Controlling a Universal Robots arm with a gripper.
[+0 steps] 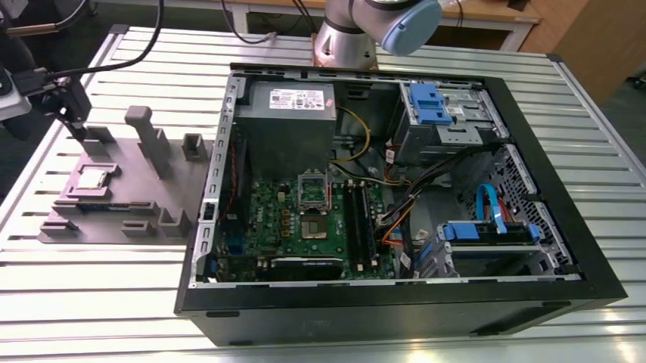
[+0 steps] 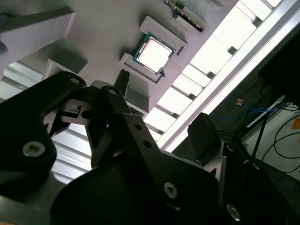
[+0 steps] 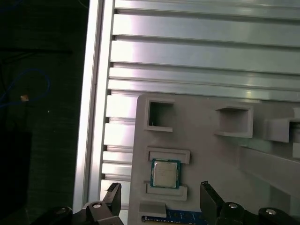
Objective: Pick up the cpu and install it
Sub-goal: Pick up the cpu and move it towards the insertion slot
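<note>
The cpu (image 1: 94, 178) (image 3: 165, 173) (image 2: 153, 53), a small square chip with a silvery top, lies flat in a recess of the grey fixture (image 1: 151, 193) at the exterior view's left. My gripper (image 1: 72, 125) (image 3: 161, 199) hangs above the fixture's far end, a little short of the chip. It is open, and its two black fingers (image 3: 114, 194) stand wide apart with nothing between them. One dark fingertip (image 2: 123, 77) shows close to the chip without touching it. The green motherboard (image 1: 298, 231) lies inside the open computer case, its square socket (image 1: 313, 227) uncovered.
The black computer case (image 1: 565, 257) takes up the middle and right of the ribbed metal table (image 1: 302, 333). Grey posts (image 1: 141, 136) rise from the fixture beside the chip. A blue-edged card (image 3: 173, 216) sits in the fixture near the chip. The table's edge (image 3: 91, 117) runs close by.
</note>
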